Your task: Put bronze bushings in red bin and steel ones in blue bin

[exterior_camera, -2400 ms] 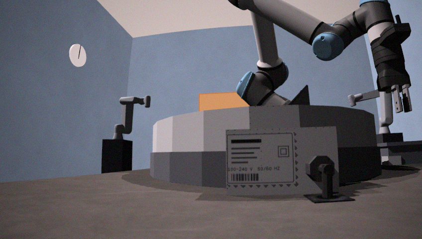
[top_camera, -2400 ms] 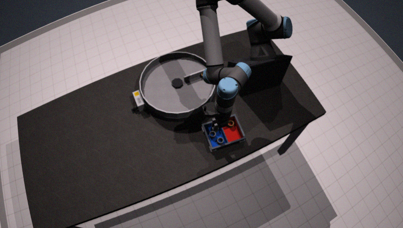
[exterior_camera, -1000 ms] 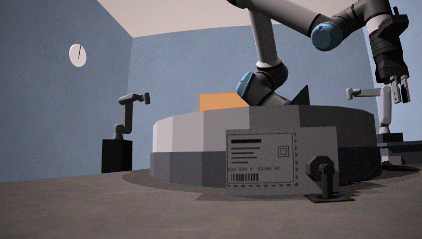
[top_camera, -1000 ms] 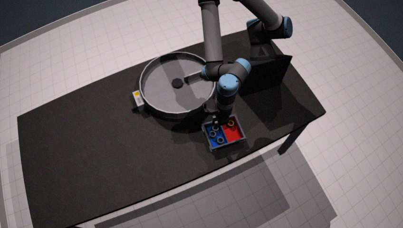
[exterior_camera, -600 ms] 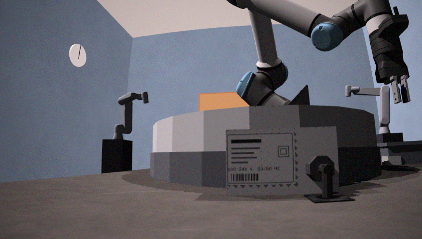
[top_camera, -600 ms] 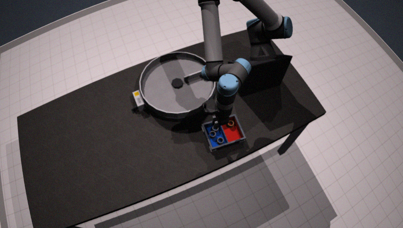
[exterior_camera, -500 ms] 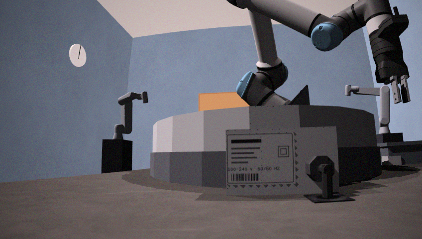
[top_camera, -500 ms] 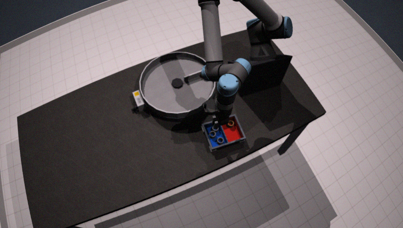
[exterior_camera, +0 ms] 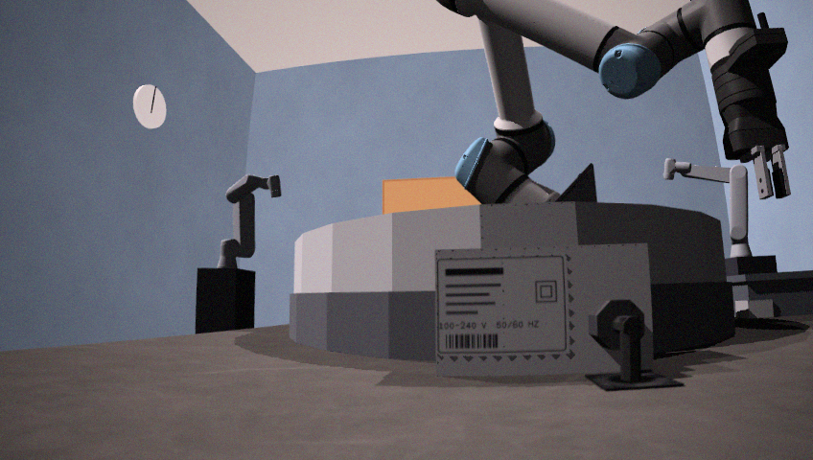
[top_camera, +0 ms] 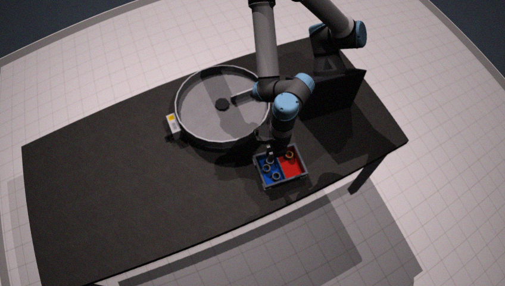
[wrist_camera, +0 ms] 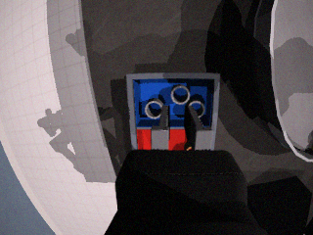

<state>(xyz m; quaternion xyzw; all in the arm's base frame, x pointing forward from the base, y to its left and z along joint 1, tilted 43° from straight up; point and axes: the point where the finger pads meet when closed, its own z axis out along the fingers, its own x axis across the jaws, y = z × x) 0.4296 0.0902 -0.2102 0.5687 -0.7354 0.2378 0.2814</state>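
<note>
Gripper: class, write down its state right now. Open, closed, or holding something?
Gripper: open partway, holding nothing, above the blue bin.

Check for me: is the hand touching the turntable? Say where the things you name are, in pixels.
Apart. The exterior view shows it: background is visible between the hand (top_camera: pixel 270 154) (exterior_camera: pixel 773 196) (wrist_camera: pixel 177 107) and the turntable (top_camera: pixel 198 120) (exterior_camera: pixel 359 250) (wrist_camera: pixel 299 69).

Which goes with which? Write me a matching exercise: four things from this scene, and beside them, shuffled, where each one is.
Things:
1. Steel sleeves
2. Bronze sleeve
3. Gripper
4. Clock

Places:
A. In the red bin
B. On the wall
C. In the blue bin
D. Above the bins, fingers apart

Pairs: 1-C, 2-A, 3-D, 4-B.
</note>
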